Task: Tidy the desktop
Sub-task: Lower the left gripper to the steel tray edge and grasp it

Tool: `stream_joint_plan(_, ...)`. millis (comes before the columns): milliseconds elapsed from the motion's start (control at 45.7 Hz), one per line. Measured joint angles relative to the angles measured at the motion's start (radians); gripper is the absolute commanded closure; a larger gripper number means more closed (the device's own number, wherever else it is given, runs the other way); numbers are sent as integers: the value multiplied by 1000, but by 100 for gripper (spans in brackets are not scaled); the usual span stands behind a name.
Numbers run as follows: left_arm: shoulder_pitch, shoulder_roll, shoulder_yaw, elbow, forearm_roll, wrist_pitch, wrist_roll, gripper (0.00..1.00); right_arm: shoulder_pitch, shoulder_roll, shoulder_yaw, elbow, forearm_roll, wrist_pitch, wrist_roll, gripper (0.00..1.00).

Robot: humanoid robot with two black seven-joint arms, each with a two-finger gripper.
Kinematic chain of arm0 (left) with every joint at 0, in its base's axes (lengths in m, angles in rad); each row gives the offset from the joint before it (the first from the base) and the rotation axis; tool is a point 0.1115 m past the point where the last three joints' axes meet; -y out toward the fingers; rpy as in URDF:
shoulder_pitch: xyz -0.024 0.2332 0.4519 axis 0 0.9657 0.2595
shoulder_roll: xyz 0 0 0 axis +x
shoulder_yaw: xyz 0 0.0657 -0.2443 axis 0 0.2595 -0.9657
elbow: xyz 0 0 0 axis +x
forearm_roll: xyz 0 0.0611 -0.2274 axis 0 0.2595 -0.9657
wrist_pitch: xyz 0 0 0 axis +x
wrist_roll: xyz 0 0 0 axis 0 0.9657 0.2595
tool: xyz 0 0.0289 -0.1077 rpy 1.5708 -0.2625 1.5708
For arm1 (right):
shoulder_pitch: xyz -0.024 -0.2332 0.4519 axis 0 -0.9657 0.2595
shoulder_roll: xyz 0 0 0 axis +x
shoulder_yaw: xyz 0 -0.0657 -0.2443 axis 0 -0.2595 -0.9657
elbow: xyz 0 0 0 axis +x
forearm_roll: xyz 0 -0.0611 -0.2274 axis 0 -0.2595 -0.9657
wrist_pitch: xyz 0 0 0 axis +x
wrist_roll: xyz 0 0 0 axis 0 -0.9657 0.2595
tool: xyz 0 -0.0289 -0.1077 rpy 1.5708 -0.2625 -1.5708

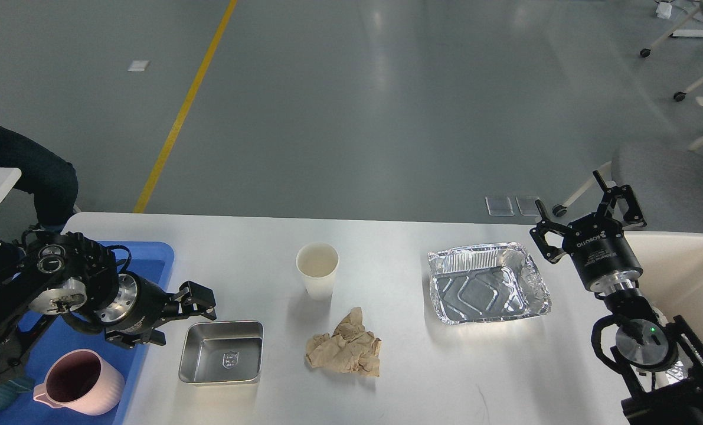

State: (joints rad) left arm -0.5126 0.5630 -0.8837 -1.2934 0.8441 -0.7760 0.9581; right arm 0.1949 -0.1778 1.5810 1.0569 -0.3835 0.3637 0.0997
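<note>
On the desktop [398,378], only the head view to go on, so here's what it shows, using the steel tray [221,352] as my landmark. It sits toward the near left of the white top, long side running roughly left-right. Just left of it, half off the frame, is the blue bin [150,251] with a pink mug [79,382] inside. Right of the steel tray there's a crumpled brown paper wad [345,349], and behind that, further back, a white paper cup [317,270] standing upright. Well off to the right of the steel tray is a foil pan [487,282], a bit dented on its right side.

The left gripper [177,316] is hanging right at the steel tray's left rear corner, fingers spread apart, nothing in them, pointing almost straight down. It's not touching the rim, but can't tell how high it is. The right gripper [584,215] is way over past the foil pan, fingers splayed wide and empty, pointing up and away.

So my guess: the left arm is clearly the closer one, and the steel tray lies just right of and slightly nearer than its fingers. Looks like it's lining up to pinch the tray's left wall.
</note>
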Motion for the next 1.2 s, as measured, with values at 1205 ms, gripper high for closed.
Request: stream_joint_plan(1205,27,-107,14,193,5,5,2,6,-3,0,5,-8,0,15,0,0)
